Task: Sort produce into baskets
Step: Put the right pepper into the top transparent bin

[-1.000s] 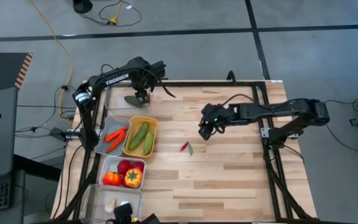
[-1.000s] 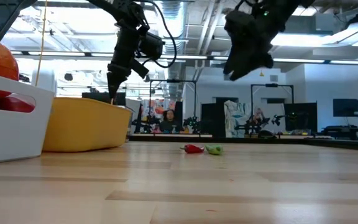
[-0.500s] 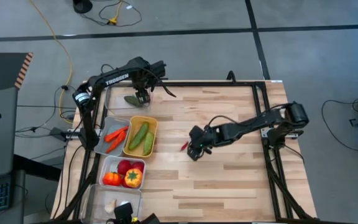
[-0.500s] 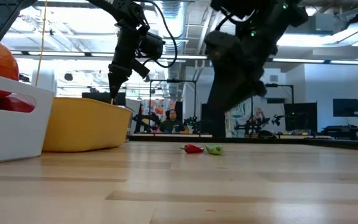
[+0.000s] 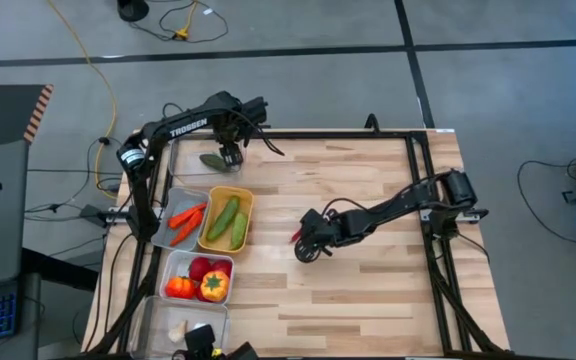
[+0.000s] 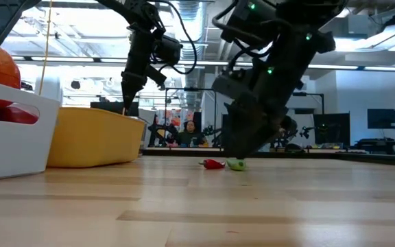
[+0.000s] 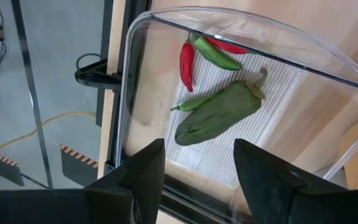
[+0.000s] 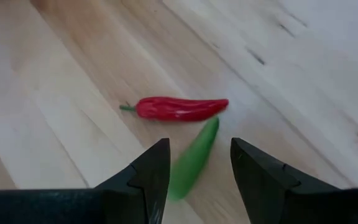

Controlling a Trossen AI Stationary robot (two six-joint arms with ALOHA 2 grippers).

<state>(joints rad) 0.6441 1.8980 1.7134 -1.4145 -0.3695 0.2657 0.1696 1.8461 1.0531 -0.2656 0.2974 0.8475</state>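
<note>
A tiny red chilli (image 8: pixel 178 107) and a tiny green chilli (image 8: pixel 193 158) lie side by side on the wooden table near its middle (image 6: pixel 223 164). My right gripper (image 8: pixel 194 177) is open just above them, its fingers on either side of the green chilli without touching it. My left gripper (image 7: pixel 197 174) is open above the clear tray (image 7: pixel 235 34) at the table's far left, which holds red and green chillies and a larger green pepper (image 7: pixel 219 114). The yellow tray (image 5: pixel 226 218) holds cucumbers, the grey tray (image 5: pixel 183 222) carrots, the white tray (image 5: pixel 200 276) tomatoes and a pepper.
A second clear tray (image 5: pixel 180 328) with a garlic bulb sits at the near left. All trays line the table's left side. Bare wood stretches right and near of the chillies. A black frame (image 5: pixel 420 170) edges the table's right side.
My right gripper has moved down and a little sideways, ending low over the two chillies. The chillies have not moved.
</note>
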